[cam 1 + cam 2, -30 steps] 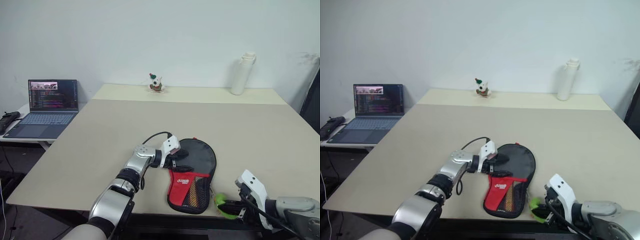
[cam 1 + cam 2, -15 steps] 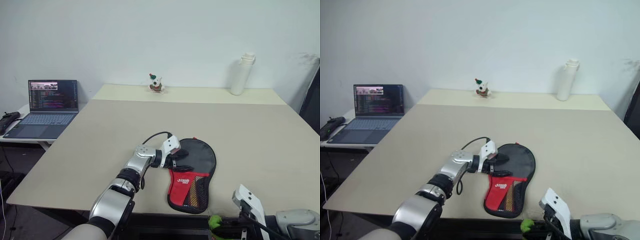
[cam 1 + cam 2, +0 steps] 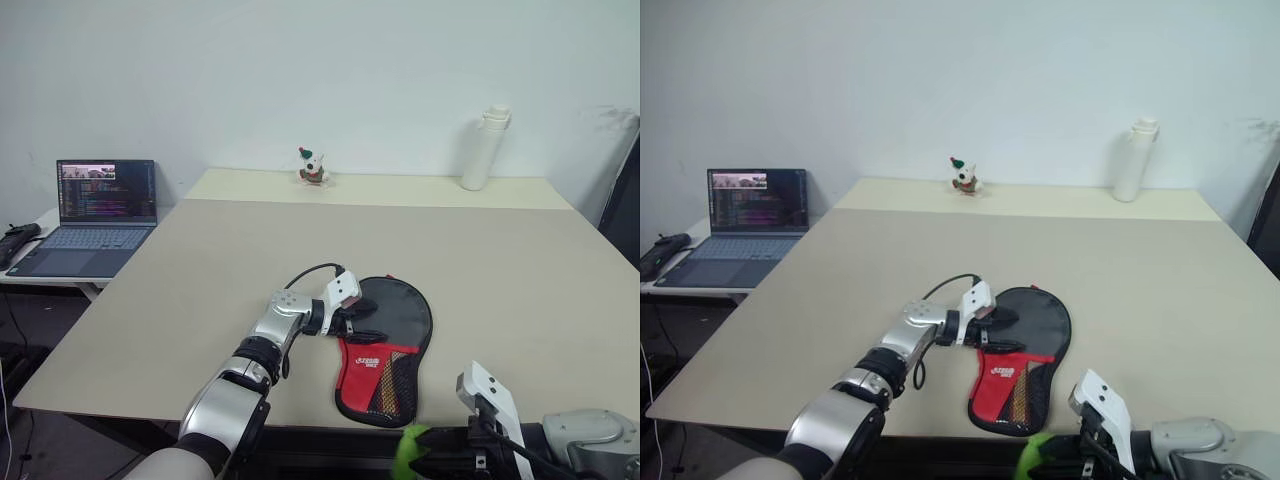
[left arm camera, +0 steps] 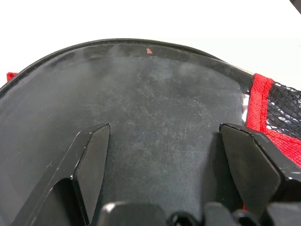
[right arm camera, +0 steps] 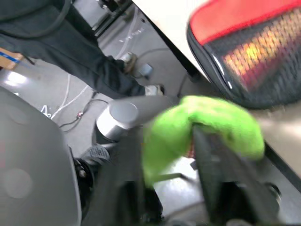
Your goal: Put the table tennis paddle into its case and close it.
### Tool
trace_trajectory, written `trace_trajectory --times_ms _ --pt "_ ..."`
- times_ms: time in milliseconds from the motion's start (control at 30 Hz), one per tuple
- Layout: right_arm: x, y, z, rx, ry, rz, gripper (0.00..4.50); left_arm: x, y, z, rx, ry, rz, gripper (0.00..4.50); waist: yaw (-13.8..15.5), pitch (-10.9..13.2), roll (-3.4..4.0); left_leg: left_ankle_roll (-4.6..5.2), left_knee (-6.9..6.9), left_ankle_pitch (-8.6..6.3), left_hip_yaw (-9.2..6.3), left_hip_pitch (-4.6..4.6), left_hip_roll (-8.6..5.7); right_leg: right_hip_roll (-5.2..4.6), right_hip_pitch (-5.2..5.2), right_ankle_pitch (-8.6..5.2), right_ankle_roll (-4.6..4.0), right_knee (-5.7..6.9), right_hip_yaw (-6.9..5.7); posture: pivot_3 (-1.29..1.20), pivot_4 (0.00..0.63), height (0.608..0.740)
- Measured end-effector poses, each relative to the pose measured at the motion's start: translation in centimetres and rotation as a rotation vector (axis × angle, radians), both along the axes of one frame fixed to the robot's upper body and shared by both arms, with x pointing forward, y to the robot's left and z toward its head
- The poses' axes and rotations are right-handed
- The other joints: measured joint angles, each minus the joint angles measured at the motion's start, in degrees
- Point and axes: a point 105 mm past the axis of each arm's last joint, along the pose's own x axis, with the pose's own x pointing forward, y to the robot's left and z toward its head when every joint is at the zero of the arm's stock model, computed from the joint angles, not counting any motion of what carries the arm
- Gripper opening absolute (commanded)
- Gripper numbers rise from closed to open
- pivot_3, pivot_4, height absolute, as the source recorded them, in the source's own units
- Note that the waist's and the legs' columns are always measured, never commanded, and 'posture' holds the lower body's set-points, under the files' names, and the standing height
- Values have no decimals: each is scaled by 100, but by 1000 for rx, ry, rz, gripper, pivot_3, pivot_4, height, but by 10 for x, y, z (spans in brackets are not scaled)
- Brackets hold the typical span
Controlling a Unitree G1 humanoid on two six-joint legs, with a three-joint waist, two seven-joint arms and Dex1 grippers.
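Observation:
The case (image 3: 397, 318) lies flat near the table's front edge, black fabric with a red mesh handle end (image 3: 375, 375) pointing toward me. My left gripper (image 3: 368, 324) is open at the case's left side, one finger (image 4: 91, 160) and the other resting apart on the black face (image 4: 160, 84). The table tennis paddle is hidden. My right gripper (image 3: 432, 462) hangs just off the table's front edge, right of the red end, with a bright green soft thing (image 3: 406, 448) at its tip (image 5: 164, 136). That view is blurred.
At the table's (image 3: 200, 270) far edge stand a small figurine (image 3: 312, 166) and a white bottle (image 3: 485, 148). An open laptop (image 3: 95, 215) sits on a side table at the left. Under the front edge the floor carries cables (image 5: 70, 101).
My right gripper, with the green thing at its tip, has moved back toward me off the table's front edge and shifted left. The left gripper and the case have not moved.

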Motion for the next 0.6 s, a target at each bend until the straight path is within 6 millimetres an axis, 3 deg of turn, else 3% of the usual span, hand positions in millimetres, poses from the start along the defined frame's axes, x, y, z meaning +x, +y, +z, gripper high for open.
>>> trace_trajectory --times_ms 133,400,600 --pt "10 0 13 35 -24 3 2814 0 0 0 -3 4 3 4063 -8 1 -2 0 0 0 0 2 -1 -1 2 0 0 -1 2 0 150 740" --pt "95 -33 45 44 -290 -256 2814 -9 10 7 -63 18 -13 4063 -29 7 -6 7 -11 -4 5 -15 3 8 -22 -5 -2 -2 13 0 150 740" --pt "142 -52 61 74 -481 -346 2814 -28 53 20 -95 29 6 4063 -171 37 -9 15 -12 -8 20 -12 25 42 -45 -15 -21 22 31 0 150 740"
